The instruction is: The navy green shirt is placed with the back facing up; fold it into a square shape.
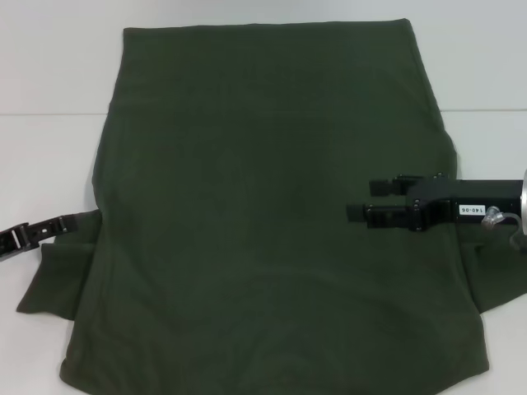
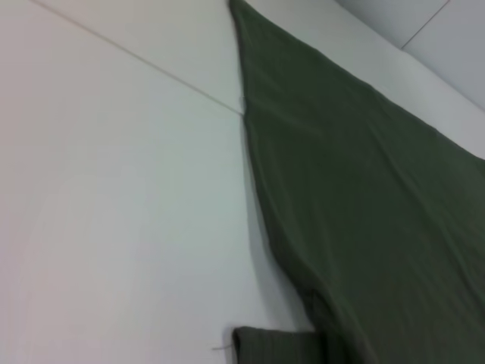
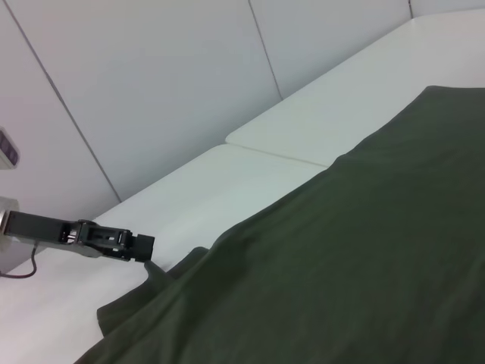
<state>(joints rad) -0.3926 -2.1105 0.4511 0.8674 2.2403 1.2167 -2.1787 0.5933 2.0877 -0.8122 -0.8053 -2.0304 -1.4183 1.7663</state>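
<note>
The navy green shirt [image 1: 263,206] lies spread flat on the white table, plain side up, and fills most of the head view. My left gripper [image 1: 78,220] is at the shirt's left edge by the left sleeve [image 1: 49,284]. In the right wrist view the left gripper [image 3: 148,246] shows the cloth rising to a small peak at its tip, but it is open at the sleeve's edge. My right gripper [image 1: 361,200] hovers over the shirt's right side, pointing inward and open, with nothing between its fingers. The left wrist view holds only the shirt's edge [image 2: 364,197] and bare table.
The white table [image 1: 49,148] shows bare on both sides of the shirt, with a seam line [image 1: 49,113] across it. Pale wall panels [image 3: 151,83] stand behind the table. The right sleeve [image 1: 498,276] spreads out under the right arm.
</note>
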